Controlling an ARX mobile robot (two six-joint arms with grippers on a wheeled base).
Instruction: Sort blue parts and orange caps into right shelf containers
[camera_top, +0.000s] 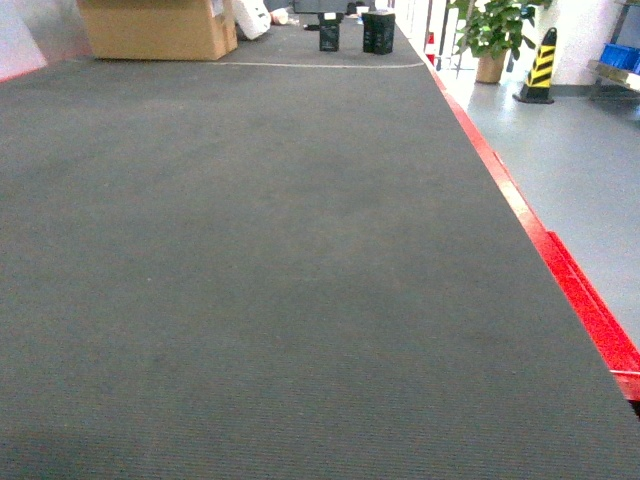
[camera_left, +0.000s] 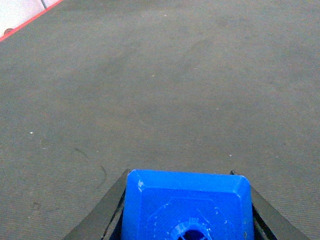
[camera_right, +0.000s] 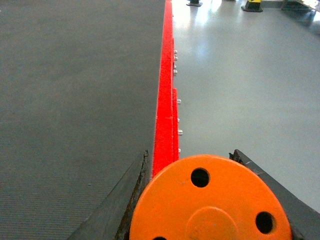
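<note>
Left tool (camera_left: 186, 210) grips blue part (camera_left: 186, 205); right tool (camera_right: 210, 200) grips orange cap (camera_right: 210, 200).

Even indoor light, glossy floor (camera_right: 240, 75) glare

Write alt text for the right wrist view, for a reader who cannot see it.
An orange cap with round holes in its flat top fills the bottom of the picture, held between the dark fingers of the right claw. Beyond it, the conveyor's red edge runs away from the camera, dividing the dark grey belt from the shiny grey floor.
</note>
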